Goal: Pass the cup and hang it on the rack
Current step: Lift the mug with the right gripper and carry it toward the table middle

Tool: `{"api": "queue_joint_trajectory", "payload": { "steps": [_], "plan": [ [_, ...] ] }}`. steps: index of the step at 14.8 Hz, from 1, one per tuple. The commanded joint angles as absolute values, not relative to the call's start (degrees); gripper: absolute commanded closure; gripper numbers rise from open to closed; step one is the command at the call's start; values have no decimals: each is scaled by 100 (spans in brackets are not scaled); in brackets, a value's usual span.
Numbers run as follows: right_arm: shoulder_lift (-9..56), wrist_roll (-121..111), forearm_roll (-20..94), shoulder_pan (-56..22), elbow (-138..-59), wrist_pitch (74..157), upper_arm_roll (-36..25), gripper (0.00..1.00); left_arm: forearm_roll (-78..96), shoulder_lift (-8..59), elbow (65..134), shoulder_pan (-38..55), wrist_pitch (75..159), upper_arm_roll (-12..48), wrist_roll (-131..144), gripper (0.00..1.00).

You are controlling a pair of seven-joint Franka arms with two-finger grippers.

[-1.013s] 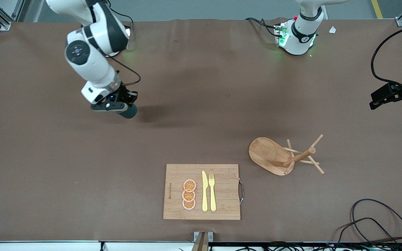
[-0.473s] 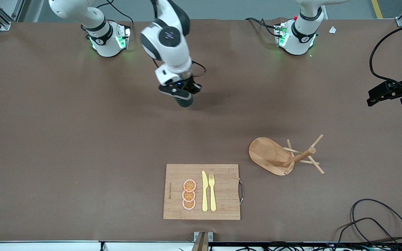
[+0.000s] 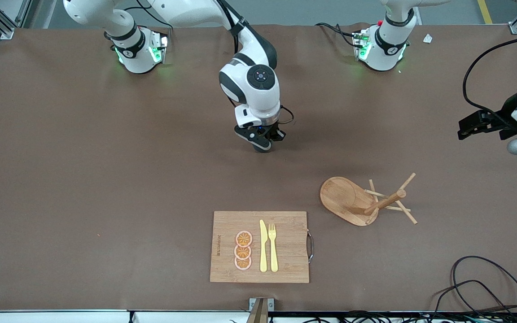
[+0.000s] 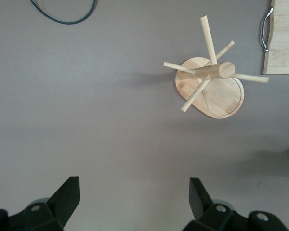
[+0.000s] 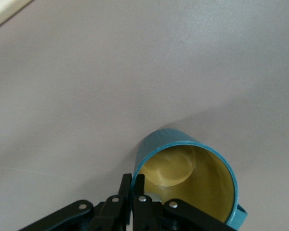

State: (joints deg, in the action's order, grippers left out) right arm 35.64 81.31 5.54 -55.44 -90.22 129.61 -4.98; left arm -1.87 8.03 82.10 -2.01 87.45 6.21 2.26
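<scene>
My right gripper (image 3: 264,142) is shut on the rim of the dark teal cup (image 5: 188,171), which has a mustard-yellow inside, and holds it over the middle of the table. In the front view the cup (image 3: 263,148) barely shows under the hand. In the right wrist view the fingers (image 5: 133,185) pinch the cup's wall. The wooden rack (image 3: 366,202) stands toward the left arm's end, and it also shows in the left wrist view (image 4: 209,84). My left gripper (image 4: 134,192) is open and empty; in the front view the left gripper (image 3: 469,128) hangs at the table's edge.
A bamboo cutting board (image 3: 285,264) with orange slices (image 3: 243,250), a yellow knife (image 3: 263,246) and a yellow fork (image 3: 273,246) lies near the front edge. Black cables (image 3: 478,287) lie at the front corner by the left arm's end.
My right gripper has carried the cup from the right arm's end toward the table's middle. My left gripper has shifted slightly inward.
</scene>
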Motion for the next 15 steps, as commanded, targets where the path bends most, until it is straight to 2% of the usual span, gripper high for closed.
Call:
{"api": "queue_joint_trajectory", "payload": {
  "steps": [1, 8, 15],
  "plan": [
    [3665, 8420, 580, -5599, -8667, 12692, -562, 100, -45, 870, 8191, -228, 8657, 633, 299, 0],
    [4113, 8956, 545, -5722, -8262, 12604, -562, 100, 176, 932, 8209, -80, 8517, 729, 1386, 0],
    [4148, 8499, 378, -5976, -8174, 12393, -571, 100, 88, 940, 8200, 702, 8613, 782, 3057, 0]
  ]
}}
